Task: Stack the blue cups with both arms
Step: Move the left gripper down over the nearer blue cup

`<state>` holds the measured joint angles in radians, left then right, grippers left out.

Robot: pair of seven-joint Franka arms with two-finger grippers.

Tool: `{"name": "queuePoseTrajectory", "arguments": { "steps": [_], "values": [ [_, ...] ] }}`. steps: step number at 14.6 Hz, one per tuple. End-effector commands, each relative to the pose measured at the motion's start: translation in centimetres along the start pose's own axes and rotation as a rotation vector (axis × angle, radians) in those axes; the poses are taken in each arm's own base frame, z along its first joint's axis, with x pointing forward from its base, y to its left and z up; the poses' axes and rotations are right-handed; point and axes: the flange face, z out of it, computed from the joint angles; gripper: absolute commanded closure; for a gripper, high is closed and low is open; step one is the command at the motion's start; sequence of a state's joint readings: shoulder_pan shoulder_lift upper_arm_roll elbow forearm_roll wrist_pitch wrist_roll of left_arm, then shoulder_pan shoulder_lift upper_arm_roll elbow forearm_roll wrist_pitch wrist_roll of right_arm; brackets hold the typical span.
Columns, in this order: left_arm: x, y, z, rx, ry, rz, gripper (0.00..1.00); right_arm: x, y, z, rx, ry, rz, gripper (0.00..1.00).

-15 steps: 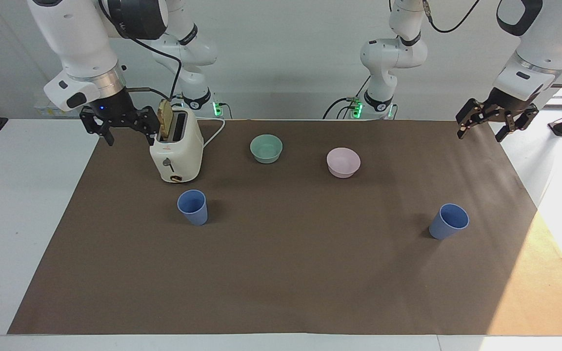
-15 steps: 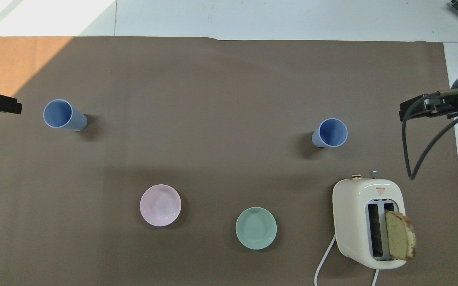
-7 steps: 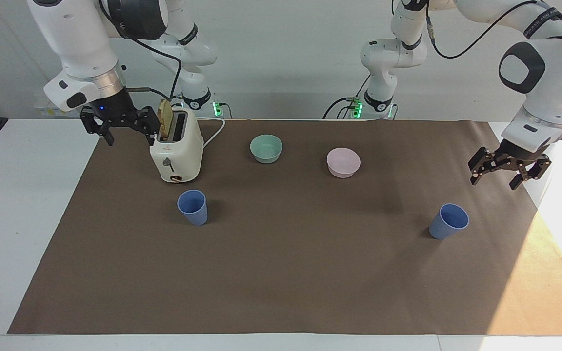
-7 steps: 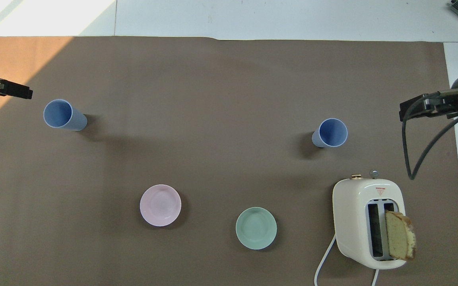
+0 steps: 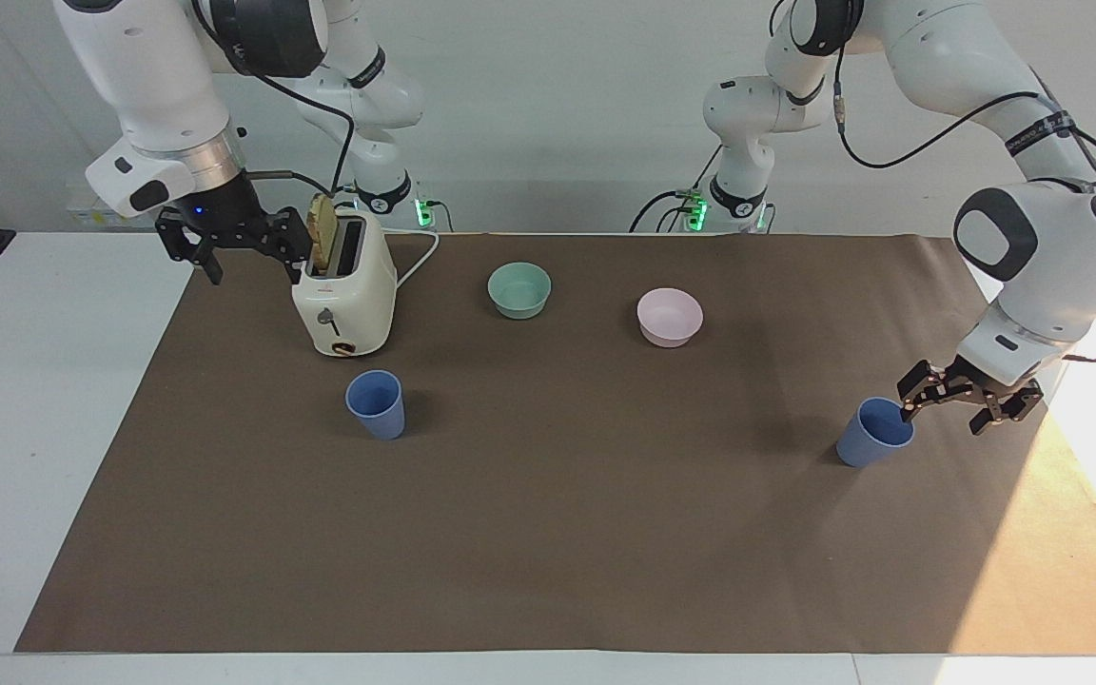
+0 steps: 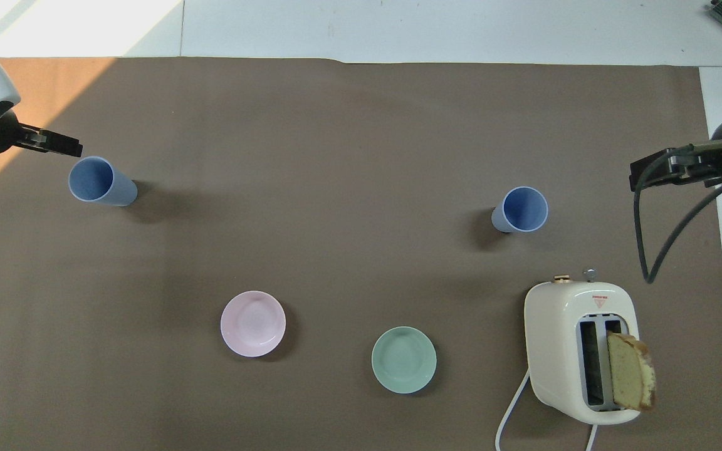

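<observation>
One blue cup (image 5: pixel 875 432) stands upright and empty on the brown mat toward the left arm's end of the table, and the left gripper (image 5: pixel 953 409) hangs just beside its rim, fingers spread — nothing between them, and whether a fingertip touches the rim cannot be told. In the overhead view that gripper's tip (image 6: pixel 54 143) sits just beside the cup's mouth (image 6: pixel 91 180). The other blue cup (image 5: pixel 377 403) stands upright and empty well apart from it, toward the right arm's end, just beside the cream toaster (image 5: pixel 343 295). The right gripper (image 5: pixel 242 249) waits beside that toaster, fingers spread and holding nothing. A slice of bread (image 5: pixel 322 231) stands in one toaster slot. Between the two grippers — nearer the robots than the cups — sit a teal bowl (image 5: pixel 519 289) and a pink bowl (image 5: pixel 670 317), both empty. The brown mat (image 5: pixel 567 533) covers a white table (image 5: pixel 25 400).
</observation>
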<state>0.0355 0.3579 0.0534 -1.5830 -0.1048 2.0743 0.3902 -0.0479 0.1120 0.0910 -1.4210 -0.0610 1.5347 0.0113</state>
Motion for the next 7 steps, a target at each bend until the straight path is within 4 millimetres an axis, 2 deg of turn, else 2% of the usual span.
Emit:
{"name": "queuePoseTrajectory", "arguments": {
  "steps": [1, 4, 7],
  "values": [
    [-1.1, -0.4, 2.5, -0.014, 0.009, 0.012, 0.0, -0.3, 0.2, 0.0, 0.012, 0.01, 0.017, 0.0],
    [-3.3, -1.6, 4.9, -0.031, -0.038, 0.002, 0.0, -0.3, 0.2, 0.0, 0.012, 0.01, 0.017, 0.0],
    [-4.8, -1.2, 5.9, -0.053, -0.06, -0.016, 0.0, -0.3, 0.2, 0.0, 0.012, 0.01, 0.017, 0.0]
  ]
}}
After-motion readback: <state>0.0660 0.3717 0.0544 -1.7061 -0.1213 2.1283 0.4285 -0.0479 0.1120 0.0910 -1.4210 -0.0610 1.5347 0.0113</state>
